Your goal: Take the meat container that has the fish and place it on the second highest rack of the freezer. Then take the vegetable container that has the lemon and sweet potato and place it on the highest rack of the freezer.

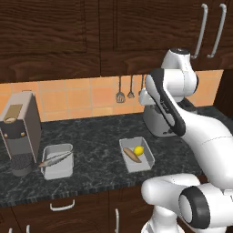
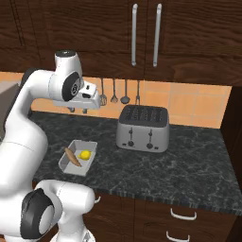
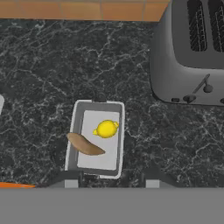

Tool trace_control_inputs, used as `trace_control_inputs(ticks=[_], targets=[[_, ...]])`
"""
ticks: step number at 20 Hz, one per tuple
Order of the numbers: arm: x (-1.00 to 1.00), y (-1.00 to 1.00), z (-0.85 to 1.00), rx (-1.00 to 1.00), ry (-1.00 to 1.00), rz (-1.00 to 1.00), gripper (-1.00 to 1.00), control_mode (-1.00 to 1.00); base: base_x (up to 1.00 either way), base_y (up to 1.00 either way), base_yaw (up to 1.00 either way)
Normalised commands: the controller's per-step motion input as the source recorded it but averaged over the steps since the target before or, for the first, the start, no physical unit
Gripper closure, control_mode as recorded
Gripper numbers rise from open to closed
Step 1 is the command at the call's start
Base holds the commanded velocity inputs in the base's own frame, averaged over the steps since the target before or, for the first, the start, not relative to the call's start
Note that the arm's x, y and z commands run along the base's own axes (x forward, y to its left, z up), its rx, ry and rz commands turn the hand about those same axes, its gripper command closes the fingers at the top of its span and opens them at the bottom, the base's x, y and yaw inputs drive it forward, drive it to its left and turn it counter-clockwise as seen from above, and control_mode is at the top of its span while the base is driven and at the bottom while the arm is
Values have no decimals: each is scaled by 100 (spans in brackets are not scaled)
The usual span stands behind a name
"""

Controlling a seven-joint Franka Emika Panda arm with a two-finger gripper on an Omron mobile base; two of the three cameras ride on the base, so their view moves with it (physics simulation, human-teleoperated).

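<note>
The claw (image 2: 78, 110) hangs in the air above the dark marbled counter (image 1: 100, 132) with its two fingers part open and nothing between them. Straight beneath it sits the vegetable container (image 3: 97, 138), a shallow grey rectangular tray. Inside, a small bright-yellow lemon (image 3: 106, 129) lies just beside a longer brown-orange sweet potato (image 3: 85, 145), which rests slantwise with one end over the tray's edge. To one side of the claw, near the orange tiled wall, stands a steel four-slot toaster (image 2: 142, 127). Well off to the other side lies the meat container (image 1: 58, 161), a like grey tray with a slim silvery fish (image 1: 55, 158) stretched across it, next to a coffee machine (image 1: 19, 132).
</note>
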Motion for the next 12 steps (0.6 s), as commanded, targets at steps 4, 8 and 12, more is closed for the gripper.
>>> trace_control_inputs(ticks=[4, 8, 12], targets=[[0, 0, 0, 2, 0, 0, -100, -100, 0, 0, 0], [0, 17, -49, 37, 1, -4, -100, -100, 0, 0, 0], [-30, 15, -94, 26, 5, -23, -100, -100, 0, 0, 0]])
